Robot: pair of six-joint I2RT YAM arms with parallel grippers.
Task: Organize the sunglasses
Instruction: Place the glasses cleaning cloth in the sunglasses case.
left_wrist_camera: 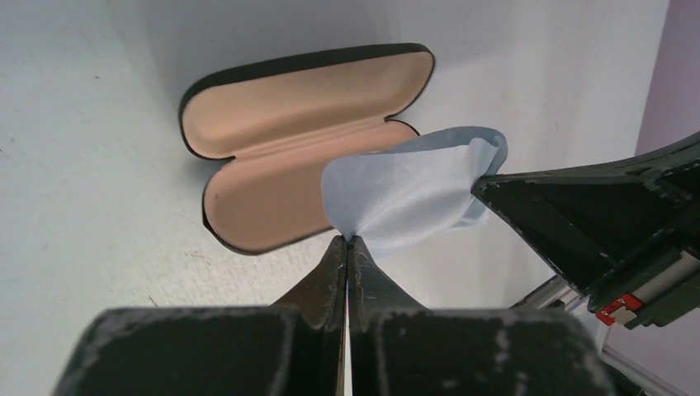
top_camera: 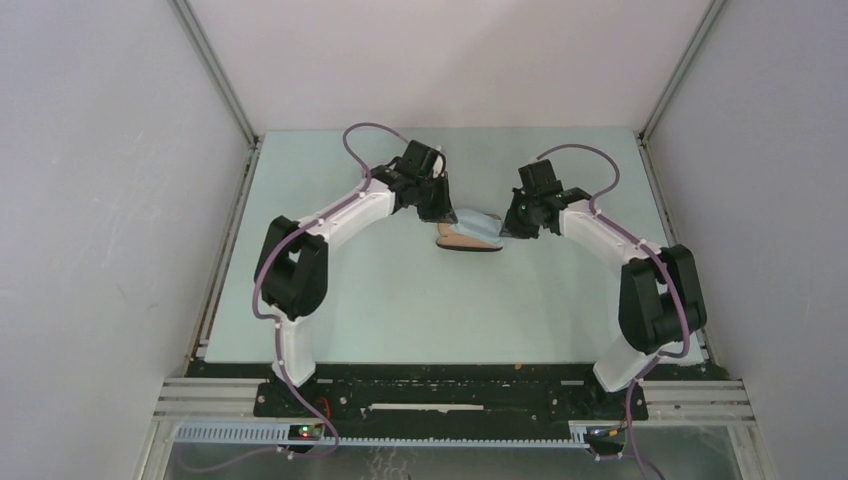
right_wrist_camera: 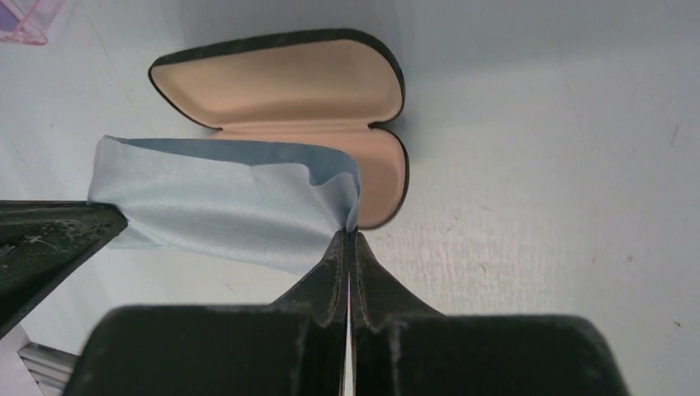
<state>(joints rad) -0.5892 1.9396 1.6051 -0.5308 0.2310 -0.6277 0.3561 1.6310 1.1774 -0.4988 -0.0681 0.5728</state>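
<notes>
– Grippers first: what are they doing?
– Both are clenched. The left gripper (left_wrist_camera: 347,239) pinches one corner of the blue-grey cloth (left_wrist_camera: 413,194). The right gripper (right_wrist_camera: 347,233) pinches the opposite corner, so the cloth hangs spread between them, a little slack and creased.
– And beneath it?
– The black glasses case (left_wrist_camera: 281,115) lies open on the pale surface (left_wrist_camera: 82,206), tan lining up, with nothing in it that I can see. The cloth hangs over part of its nearer half.
– Where are the sunglasses?
– Farther off. Only a pink translucent sliver of the sunglasses (right_wrist_camera: 25,18) shows at the far left corner of the right wrist view, well apart from the case. From above I cannot pick them out.
– What could go wrong?
– My guess is the cloth is meant to be laid into the case. If one gripper lets go early, the cloth would swing to the other side and drape over the rim. Pulling apart too hard could slip a thin corner out of a pinch. A low pass could also nudge the light case, or tip its lid shut
</notes>
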